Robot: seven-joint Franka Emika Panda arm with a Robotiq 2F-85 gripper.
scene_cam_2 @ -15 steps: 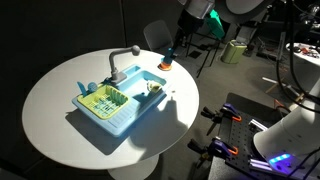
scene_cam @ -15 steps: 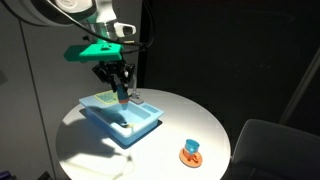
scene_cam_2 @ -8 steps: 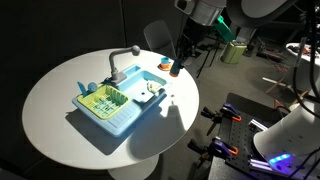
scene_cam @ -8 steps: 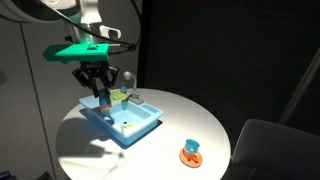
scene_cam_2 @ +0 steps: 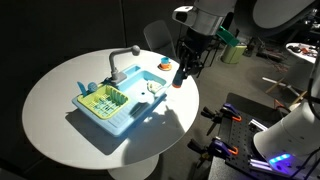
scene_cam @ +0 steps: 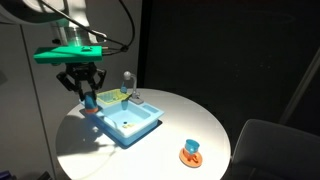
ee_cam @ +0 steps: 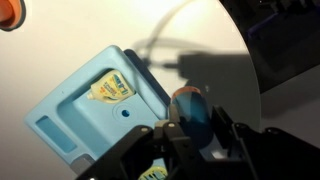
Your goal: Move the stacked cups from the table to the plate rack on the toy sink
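Note:
My gripper (scene_cam: pixel 88 100) is shut on the stacked cups (ee_cam: pixel 190 108), which are dark blue with an orange rim. It holds them in the air beside the toy sink's edge. In an exterior view the gripper (scene_cam_2: pixel 178 75) hangs off the sink's side with the cups (scene_cam_2: pixel 178 78) in its jaws. The toy sink (scene_cam: pixel 128 122) is a light blue tray on the round white table; it also shows in the wrist view (ee_cam: pixel 75 110) and in an exterior view (scene_cam_2: pixel 125 112). Its plate rack (scene_cam_2: pixel 101 99) is the green and yellow section at one end.
A grey faucet (scene_cam_2: pixel 121 58) stands at the sink's back edge. An orange dish with a blue piece (scene_cam: pixel 191 152) sits apart on the table, and also shows in an exterior view (scene_cam_2: pixel 165 62). A chair (scene_cam: pixel 270 150) stands near the table's rim (scene_cam_2: pixel 60 150).
My gripper has carried the cups sideways from above the sink basin to beside the sink's edge, and a little lower in one exterior view.

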